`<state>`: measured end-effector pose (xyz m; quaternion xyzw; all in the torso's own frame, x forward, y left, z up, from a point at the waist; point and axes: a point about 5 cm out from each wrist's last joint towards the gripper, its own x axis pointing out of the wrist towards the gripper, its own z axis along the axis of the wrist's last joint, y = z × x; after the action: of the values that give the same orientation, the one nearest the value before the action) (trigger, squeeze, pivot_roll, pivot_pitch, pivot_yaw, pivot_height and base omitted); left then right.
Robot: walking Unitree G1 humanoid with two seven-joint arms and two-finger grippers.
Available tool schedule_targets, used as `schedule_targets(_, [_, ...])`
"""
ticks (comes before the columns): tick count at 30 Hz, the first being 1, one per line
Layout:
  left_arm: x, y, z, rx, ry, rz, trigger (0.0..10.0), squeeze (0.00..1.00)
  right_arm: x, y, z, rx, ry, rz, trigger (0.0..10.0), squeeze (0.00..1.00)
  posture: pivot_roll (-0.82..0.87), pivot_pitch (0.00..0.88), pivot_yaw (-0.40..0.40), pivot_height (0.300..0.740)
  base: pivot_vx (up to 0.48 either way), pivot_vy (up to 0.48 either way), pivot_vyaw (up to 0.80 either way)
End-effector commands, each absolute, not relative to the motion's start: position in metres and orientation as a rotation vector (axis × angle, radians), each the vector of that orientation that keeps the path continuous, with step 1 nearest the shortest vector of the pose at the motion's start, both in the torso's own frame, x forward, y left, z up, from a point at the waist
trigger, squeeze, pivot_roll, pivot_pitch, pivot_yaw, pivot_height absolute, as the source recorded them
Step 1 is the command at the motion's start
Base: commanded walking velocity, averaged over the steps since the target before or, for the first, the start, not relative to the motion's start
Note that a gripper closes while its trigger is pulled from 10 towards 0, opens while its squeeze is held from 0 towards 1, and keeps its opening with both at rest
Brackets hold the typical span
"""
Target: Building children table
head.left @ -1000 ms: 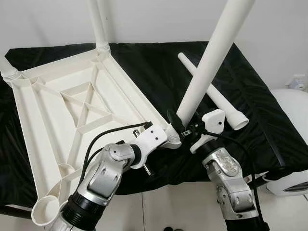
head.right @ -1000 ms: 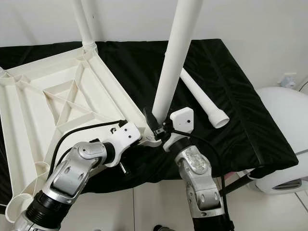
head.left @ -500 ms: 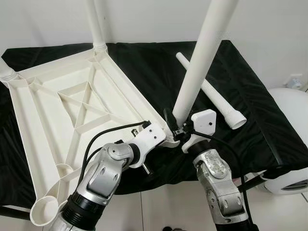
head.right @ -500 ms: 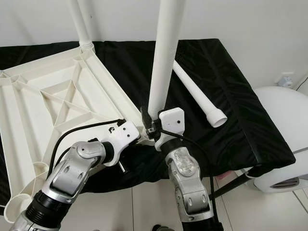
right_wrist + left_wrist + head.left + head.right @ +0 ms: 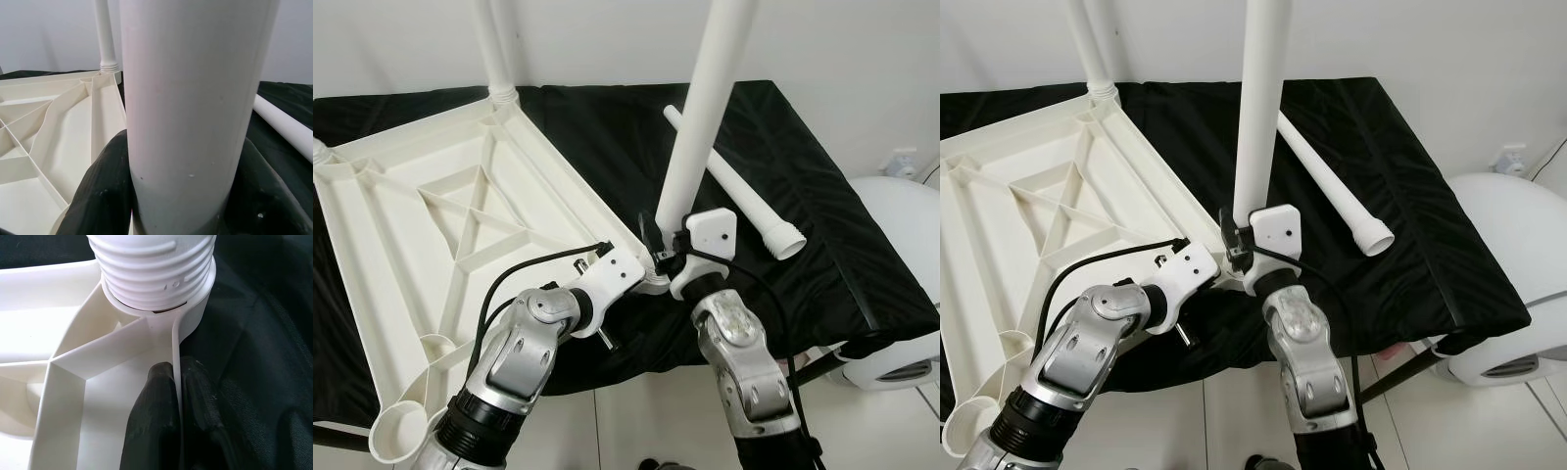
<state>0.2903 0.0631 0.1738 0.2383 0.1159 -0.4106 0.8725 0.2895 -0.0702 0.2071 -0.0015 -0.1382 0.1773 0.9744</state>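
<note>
Left eye view: black-draped surface [image 5: 822, 196] against white wall [image 5: 862, 59], right gripper [image 5: 658, 257] pinching leg [image 5: 700, 127].

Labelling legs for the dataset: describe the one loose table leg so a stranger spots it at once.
On the black cloth-covered bench lies an upturned white plastic tabletop with ribbed underside. To its right, past the upright leg clamped by the right gripper, lies a long white plastic tube. It alone lies flat, unattached, its flared end toward the robot.

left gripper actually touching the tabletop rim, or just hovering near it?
Touching. The left wrist view shows the left gripper with its black fingers pressed on either side of the thin tabletop rim, just below the leg's threaded end.
</note>
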Motion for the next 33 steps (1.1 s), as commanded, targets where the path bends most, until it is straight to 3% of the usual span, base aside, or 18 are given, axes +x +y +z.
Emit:
schedule_targets(1, [0.29, 0.052, 0.173, 0.469, 0.193, -0.806, 10.0, 0.0, 0.29, -0.053, 0.16, 0.007, -0.029, 0.408, 10.0, 0.0, -0.07, 0.203, -0.037, 0.74, 0.0, 0.0, 0.0])
schedule_targets(11, [0.288, 0.052, 0.173, 0.466, 0.194, -0.803, 10.0, 0.0, 0.292, -0.047, 0.161, -0.045, -0.036, 0.423, 10.0, 0.0, -0.06, 0.196, -0.039, 0.74, 0.0, 0.0, 0.0])
schedule_targets(23, [0.288, 0.049, 0.174, 0.466, 0.187, -0.811, 10.0, 0.0, 0.303, -0.057, 0.161, -0.183, -0.033, 0.449, 10.0, 0.0, -0.06, 0.182, -0.04, 0.74, 0.0, 0.0, 0.0])
schedule_targets(33, [0.288, 0.05, 0.174, 0.466, 0.187, -0.807, 10.0, 0.0, 0.3, -0.075, 0.149, -0.052, 0.004, 0.452, 10.0, 0.0, -0.06, 0.185, -0.038, 0.74, 0.0, 0.0, 0.0])
